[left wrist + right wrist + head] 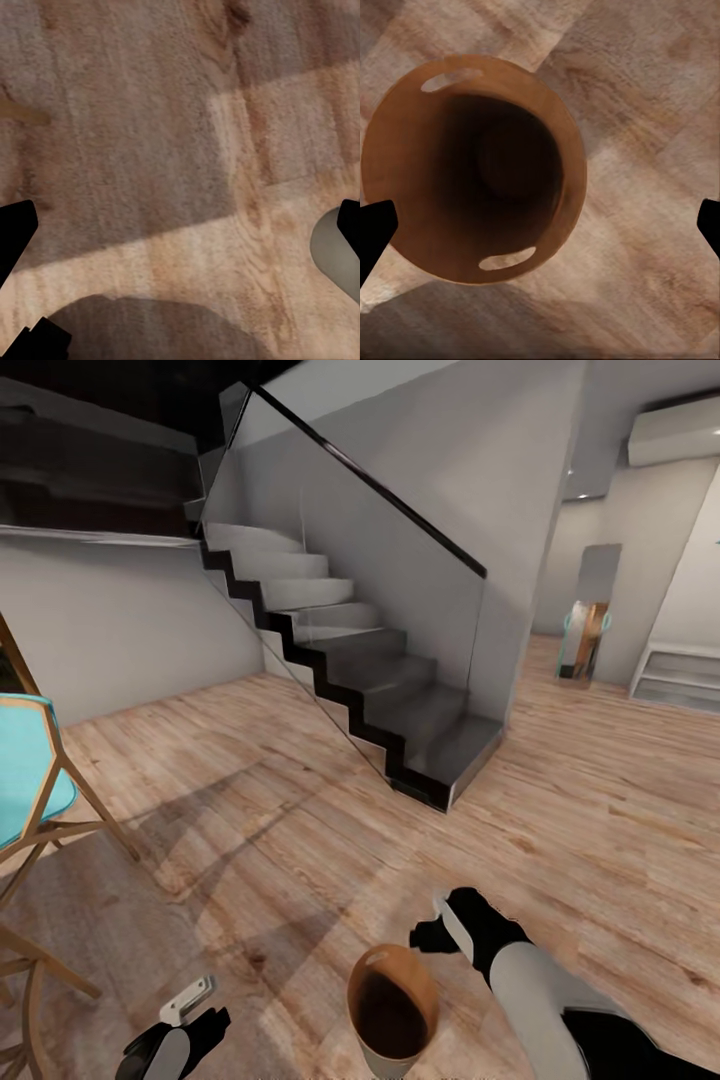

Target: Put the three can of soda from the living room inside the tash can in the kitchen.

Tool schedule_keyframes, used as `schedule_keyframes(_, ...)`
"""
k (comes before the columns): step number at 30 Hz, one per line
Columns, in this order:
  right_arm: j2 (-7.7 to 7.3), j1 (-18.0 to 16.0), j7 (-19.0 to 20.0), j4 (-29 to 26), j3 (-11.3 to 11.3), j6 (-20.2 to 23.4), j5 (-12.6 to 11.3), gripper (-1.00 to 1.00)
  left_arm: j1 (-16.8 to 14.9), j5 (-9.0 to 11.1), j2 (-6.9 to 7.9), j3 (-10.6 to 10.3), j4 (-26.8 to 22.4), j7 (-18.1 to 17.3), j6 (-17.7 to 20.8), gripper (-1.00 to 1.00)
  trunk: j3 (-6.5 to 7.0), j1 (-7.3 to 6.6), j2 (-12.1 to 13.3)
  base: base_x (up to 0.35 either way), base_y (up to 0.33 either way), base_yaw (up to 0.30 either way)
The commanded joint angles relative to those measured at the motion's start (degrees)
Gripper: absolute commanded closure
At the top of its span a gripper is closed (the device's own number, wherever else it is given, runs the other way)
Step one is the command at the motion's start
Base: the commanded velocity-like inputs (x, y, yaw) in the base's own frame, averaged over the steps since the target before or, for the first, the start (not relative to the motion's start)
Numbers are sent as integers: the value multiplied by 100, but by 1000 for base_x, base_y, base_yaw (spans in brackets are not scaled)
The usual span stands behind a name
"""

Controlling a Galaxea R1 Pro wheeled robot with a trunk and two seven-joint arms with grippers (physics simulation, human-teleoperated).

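bin is here, cans are not

the tash can (392, 1000) sits on the wood floor at 6 o'clock, just by your right gripper (440, 922). both sets of fingers are wide apart, holding nothing (the left gripper (190, 1000) too). you likely need to go find a soda can next, past the stairs (370, 680).

Tan trash can (405, 150) (dark inside) standing on wood floor (645, 150).

head: high, forward-down | wrists: straight down, near floor (180, 150) | shared: floor
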Motion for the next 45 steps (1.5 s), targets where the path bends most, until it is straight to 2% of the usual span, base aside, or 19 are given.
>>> schedule_keyframes(1,2,-6,-1,83,0,0,1,-100,-2,1,0,1,0,-5,5,-100,-18,23,-42,0,0,16)
schedule_keyframes(6,7,-27,-13,392,-12,-1,3,-100,-15,5,-8,4,14,-49,23,-100,-108,132,-242,0,0,8)
schedule_keyframes(19,2,-48,-14,445,-35,-4,4,-100,-18,-3,-9,5,18,-52,23,-100,-341,418,-764,0,0,0)
schedule_keyframes(23,-49,-152,-15,418,-42,-18,-19,-100,-18,-3,-9,-2,18,-52,23,-100,-413,506,-924,0,0,0)
schedule_keyframes(27,-195,-332,-14,432,-48,-25,-25,-100,-18,-3,-9,-3,18,-52,23,-100,-484,594,-1084,0,0,0)
schedule_keyframes(30,-246,-386,-15,445,-42,-26,-19,-100,-18,-3,-9,-4,18,-52,23,-100,-538,659,-1205,0,0,0)
schedule_keyframes(45,-273,-422,-7,455,-26,-27,-14,-100,-19,-3,-9,-4,18,-52,23,-100,-808,989,-1806,0,0,0)
